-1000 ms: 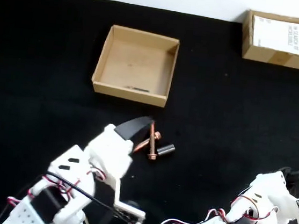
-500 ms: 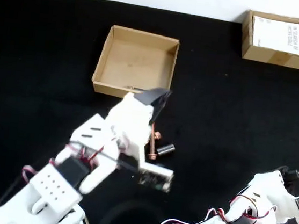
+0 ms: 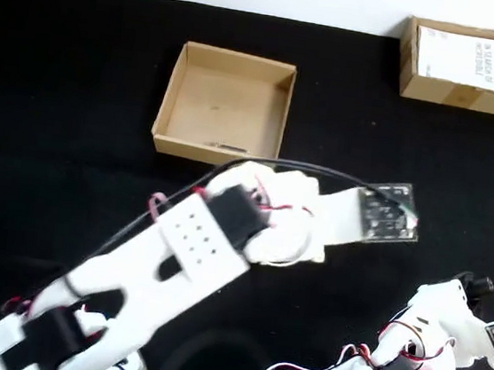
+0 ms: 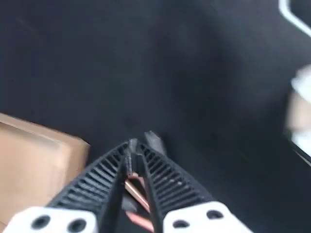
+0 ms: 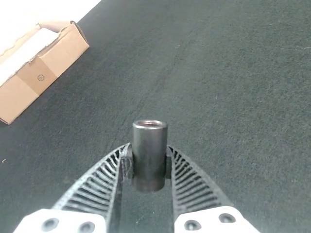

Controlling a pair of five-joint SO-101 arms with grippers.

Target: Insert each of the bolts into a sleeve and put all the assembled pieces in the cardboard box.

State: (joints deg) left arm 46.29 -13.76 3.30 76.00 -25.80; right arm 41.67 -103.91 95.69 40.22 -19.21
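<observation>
My left arm (image 3: 223,236) stretches across the middle of the table, covering the spot just in front of the cardboard box (image 3: 225,107). My left gripper (image 4: 132,144) has its fingers drawn together, and a copper bolt (image 4: 136,190) on the mat shows through the narrow gap between them. A dark sleeve (image 4: 154,141) lies on the black mat just past the tips, with the cardboard box (image 4: 34,162) beside it. My right gripper (image 5: 148,162) is shut on a second dark metal sleeve (image 5: 149,153), held upright with its open end up. The right arm (image 3: 444,337) sits low at the near right.
A smaller cardboard box (image 3: 470,68) holding white paper stands at the far right corner, also the box (image 5: 34,73) in the right wrist view. A black mat covers the table. The left arm's camera board (image 3: 388,213) sticks out to the right.
The left arm swung from the near left over the bolts and loose sleeve, hiding them, and its wrist rolled over. The right arm kept still with its sleeve.
</observation>
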